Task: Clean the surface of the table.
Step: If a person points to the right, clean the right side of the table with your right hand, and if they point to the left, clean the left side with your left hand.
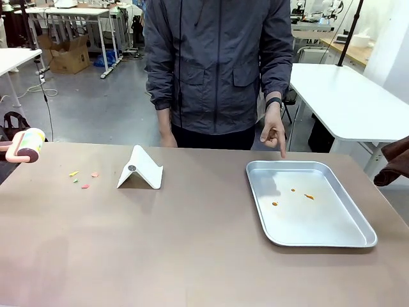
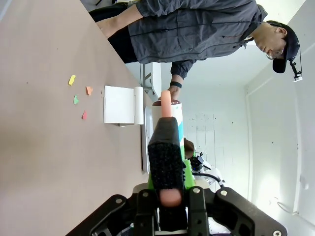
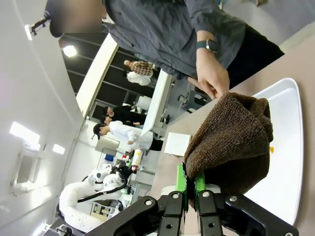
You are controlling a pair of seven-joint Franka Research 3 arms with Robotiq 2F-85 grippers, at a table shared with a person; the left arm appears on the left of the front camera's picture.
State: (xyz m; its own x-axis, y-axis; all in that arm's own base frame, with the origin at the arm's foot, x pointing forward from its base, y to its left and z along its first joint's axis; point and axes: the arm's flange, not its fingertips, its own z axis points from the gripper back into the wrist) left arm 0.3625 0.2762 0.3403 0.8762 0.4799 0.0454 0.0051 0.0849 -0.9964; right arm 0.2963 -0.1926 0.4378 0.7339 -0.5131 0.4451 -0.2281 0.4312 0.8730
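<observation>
Pinching the lint roller (image 1: 29, 145) by its pink handle, left tool (image 2: 167, 145) hovers at the worktop (image 1: 192, 256) left edge near 4 paper scraps (image 1: 82, 179). Person's hand (image 1: 273, 131) points at tray (image 1: 255, 167). Right tool (image 3: 192, 183), clamped on brown cloth (image 3: 231, 137), hangs at the right edge.

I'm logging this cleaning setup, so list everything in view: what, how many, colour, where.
table: one, brown-taupe, under everything
tray: one, silver, table's right side
specks: three, orange, in the tray
folded stand: one, white, left of centre
paper scraps: four, mixed colours, left of the stand
lint roller: one, pink handle, table's left edge
cloth: one, brown, table's right edge
left pincer: one, black, shut on the lint roller
right pincer: one, black, shut on the cloth
pointing hand: one, at the tray's far rim
</observation>
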